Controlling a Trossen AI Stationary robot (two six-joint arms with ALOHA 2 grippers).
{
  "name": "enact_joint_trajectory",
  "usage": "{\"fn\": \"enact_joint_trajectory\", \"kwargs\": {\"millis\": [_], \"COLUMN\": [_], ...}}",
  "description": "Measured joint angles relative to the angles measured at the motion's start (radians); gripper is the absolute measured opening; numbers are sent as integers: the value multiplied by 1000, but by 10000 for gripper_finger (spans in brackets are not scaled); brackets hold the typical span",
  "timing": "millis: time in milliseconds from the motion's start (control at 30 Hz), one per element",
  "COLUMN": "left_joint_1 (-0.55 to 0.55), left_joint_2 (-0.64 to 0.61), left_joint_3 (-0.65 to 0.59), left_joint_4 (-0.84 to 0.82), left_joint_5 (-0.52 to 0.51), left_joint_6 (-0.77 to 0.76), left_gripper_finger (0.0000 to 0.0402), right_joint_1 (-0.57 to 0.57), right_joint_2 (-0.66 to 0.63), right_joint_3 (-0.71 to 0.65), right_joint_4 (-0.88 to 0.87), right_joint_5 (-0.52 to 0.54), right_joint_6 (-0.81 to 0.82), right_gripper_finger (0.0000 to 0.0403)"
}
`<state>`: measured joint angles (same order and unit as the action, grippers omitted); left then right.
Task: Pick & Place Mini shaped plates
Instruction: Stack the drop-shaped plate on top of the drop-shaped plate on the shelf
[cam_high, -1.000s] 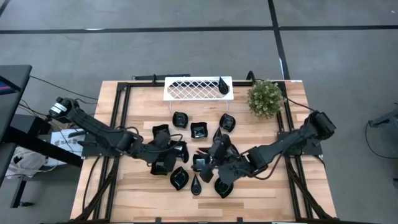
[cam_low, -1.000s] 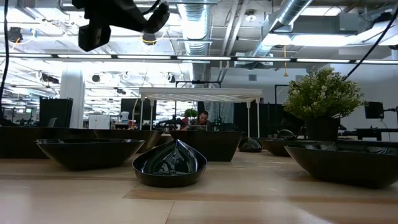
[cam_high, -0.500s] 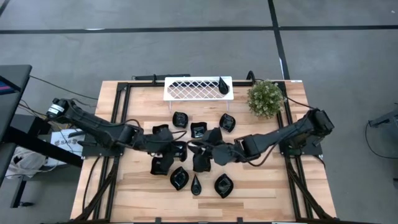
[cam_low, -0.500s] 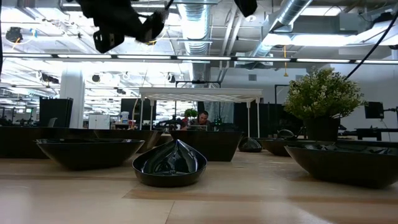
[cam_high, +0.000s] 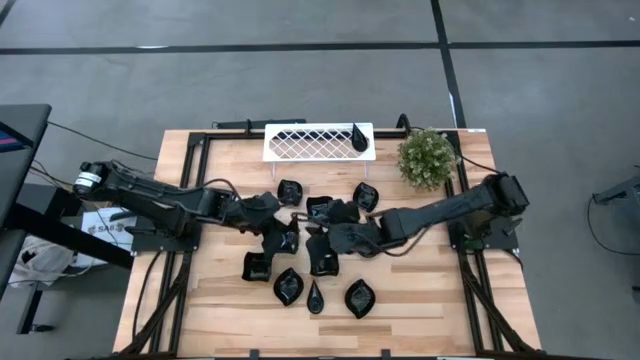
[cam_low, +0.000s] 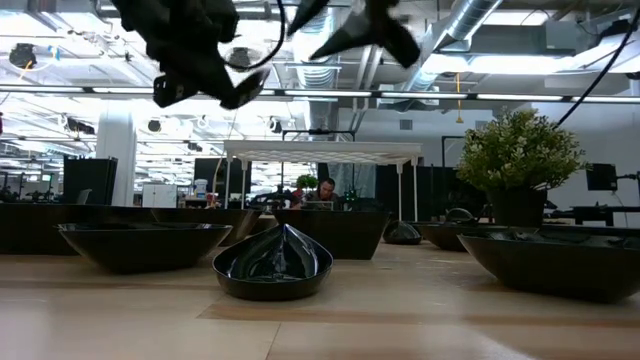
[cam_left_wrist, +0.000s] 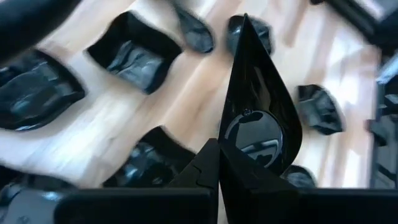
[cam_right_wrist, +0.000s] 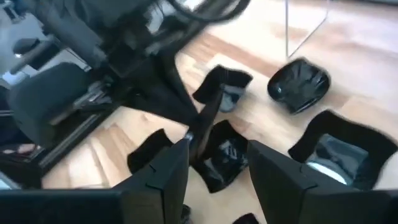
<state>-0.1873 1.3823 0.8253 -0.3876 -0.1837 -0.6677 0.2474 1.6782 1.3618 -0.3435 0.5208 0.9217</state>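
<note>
A grey floor surrounded the wooden surface (cam_high: 420, 300), and the low view showed an open workspace with ceiling ducts behind it. A white lattice tray (cam_high: 318, 142) lay at the far edge of the surface, with one teardrop plate (cam_high: 359, 136) resting at its right end. A potted plant (cam_high: 428, 157) stood just beside the tray, at the far right corner.

The mini shaped plates (cam_high: 289, 286) were scattered across the middle and near part of the surface, some touching one another; the low view showed several of them resting flat on the wood (cam_low: 273, 263).

The left claw (cam_left_wrist: 219, 163) was pressed together on the rim of a held teardrop plate (cam_left_wrist: 256, 106), which stood on edge above the surface, clear of the plates lying beneath it. In the high view this claw (cam_high: 284, 222) sat over the centre-left of the cluster.

The right claw (cam_right_wrist: 217, 163) was spread, with nothing between its fingers (cam_right_wrist: 166, 171). In the high view it (cam_high: 327, 236) hung over the centre of the cluster, close to the left claw, above a square plate (cam_right_wrist: 222, 152)
</note>
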Motion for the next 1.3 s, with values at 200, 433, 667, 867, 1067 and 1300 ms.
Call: {"fn": "enact_joint_trajectory", "kwargs": {"millis": [200,433,667,867,1067,1300], "left_joint_1": [33,38,37,25,-3,-22], "left_joint_2": [4,23,68,104,120,123], "left_joint_3": [-10,-10,-10,-10,-10,-10], "left_joint_4": [-13,-45,-81,-94,-97,-95], "left_joint_5": [3,5,8,22,29,32], "left_joint_6": [4,-4,-22,-19,-9,-17], "left_gripper_finger": [3,3,3,3,4,4], "right_joint_1": [-34,-54,-73,-85,-80,-79], "right_joint_2": [54,97,145,190,212,213], "right_joint_3": [1,-1,0,-3,0,0], "right_joint_4": [63,115,154,170,177,181], "right_joint_5": [-41,-98,-117,-199,-263,-270], "right_joint_6": [-11,-34,-40,-58,-109,-109], "right_gripper_finger": [157,156,156,156,156,156]}}
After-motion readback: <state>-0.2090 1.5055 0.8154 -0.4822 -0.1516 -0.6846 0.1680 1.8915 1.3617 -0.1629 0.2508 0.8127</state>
